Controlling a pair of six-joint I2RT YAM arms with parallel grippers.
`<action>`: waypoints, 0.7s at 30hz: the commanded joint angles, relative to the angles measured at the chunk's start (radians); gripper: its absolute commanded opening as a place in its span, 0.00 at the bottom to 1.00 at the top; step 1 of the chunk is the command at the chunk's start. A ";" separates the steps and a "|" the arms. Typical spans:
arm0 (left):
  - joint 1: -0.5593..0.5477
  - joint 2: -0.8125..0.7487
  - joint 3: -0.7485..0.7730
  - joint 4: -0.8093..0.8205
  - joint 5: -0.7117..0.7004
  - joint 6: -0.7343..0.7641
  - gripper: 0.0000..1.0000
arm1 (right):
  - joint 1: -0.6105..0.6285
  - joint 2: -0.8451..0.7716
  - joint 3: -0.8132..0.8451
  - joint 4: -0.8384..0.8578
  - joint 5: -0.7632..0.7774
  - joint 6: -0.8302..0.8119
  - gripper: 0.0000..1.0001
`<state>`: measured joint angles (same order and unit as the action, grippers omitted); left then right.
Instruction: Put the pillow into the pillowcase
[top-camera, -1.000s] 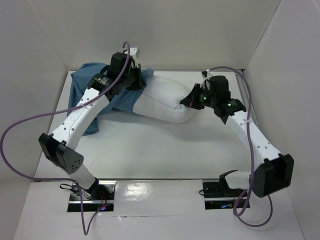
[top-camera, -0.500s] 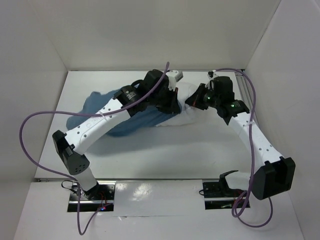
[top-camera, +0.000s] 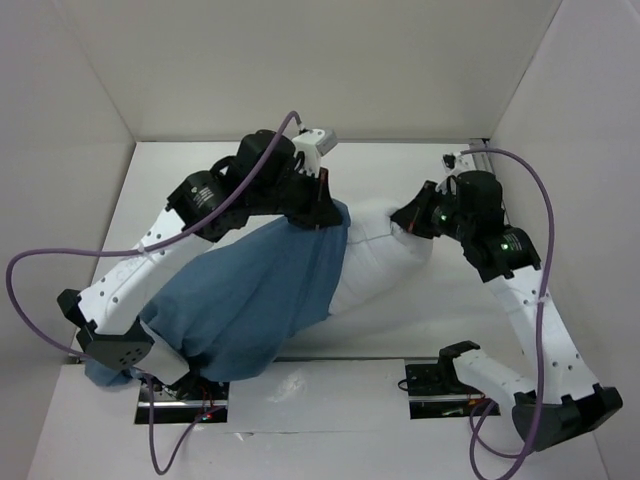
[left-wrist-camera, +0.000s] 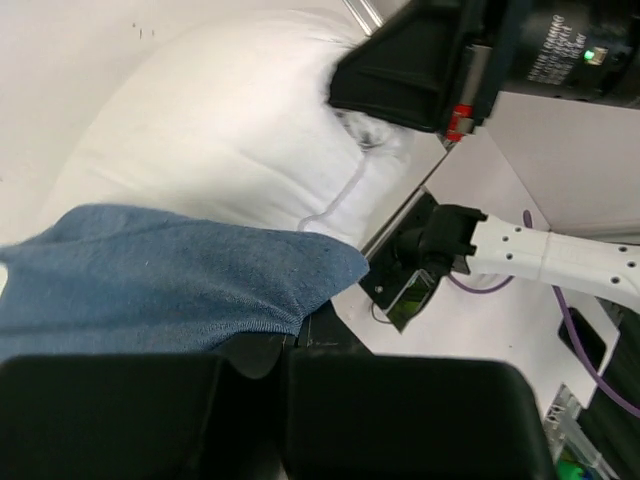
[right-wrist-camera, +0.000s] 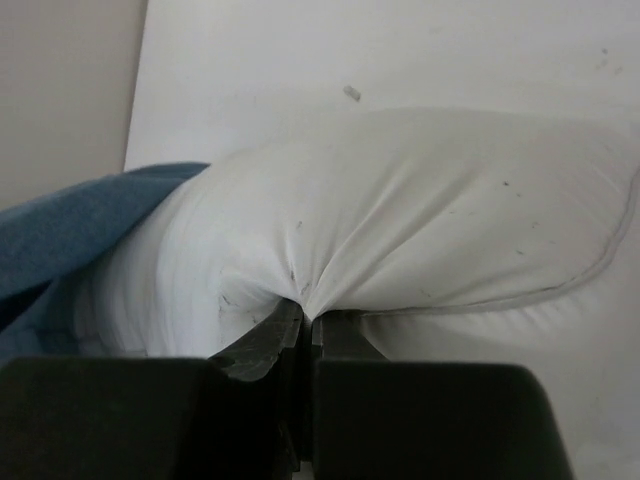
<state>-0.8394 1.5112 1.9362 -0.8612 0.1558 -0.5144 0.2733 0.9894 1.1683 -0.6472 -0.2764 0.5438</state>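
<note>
The white pillow (top-camera: 380, 258) is held up above mid-table, its left part hidden inside the blue pillowcase (top-camera: 250, 300). The pillowcase hangs stretched from the pillow toward the near left edge. My left gripper (top-camera: 322, 210) is shut on the pillowcase's open hem (left-wrist-camera: 290, 320), held over the pillow (left-wrist-camera: 230, 130). My right gripper (top-camera: 408, 216) is shut on a pinch of the pillow's fabric at its right end (right-wrist-camera: 400, 240). In the right wrist view the blue cloth (right-wrist-camera: 70, 235) covers the pillow's far left side.
White walls enclose the table at the back (top-camera: 330, 70), left and right. The arm bases (top-camera: 440, 385) sit at the near edge. A purple cable (top-camera: 40, 310) loops at the left.
The left arm has pulled toward the near side. The pillowcase has been drawn further over the pillow and now spreads wide to the near left. The pillow has shifted nearer and tilted.
</note>
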 joint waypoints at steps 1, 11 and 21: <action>0.003 -0.071 0.096 0.066 -0.038 -0.036 0.00 | 0.023 -0.054 0.098 -0.247 0.005 -0.056 0.00; 0.317 0.389 0.339 0.117 0.099 0.005 0.00 | 0.014 0.029 0.096 -0.350 -0.046 0.044 0.00; 0.434 0.431 0.425 0.182 0.136 0.053 0.81 | -0.137 0.518 0.195 0.055 0.157 0.073 0.66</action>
<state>-0.3882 2.2005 2.3814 -0.8188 0.2920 -0.4988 0.1852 1.4494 1.2675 -0.7326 -0.1997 0.6277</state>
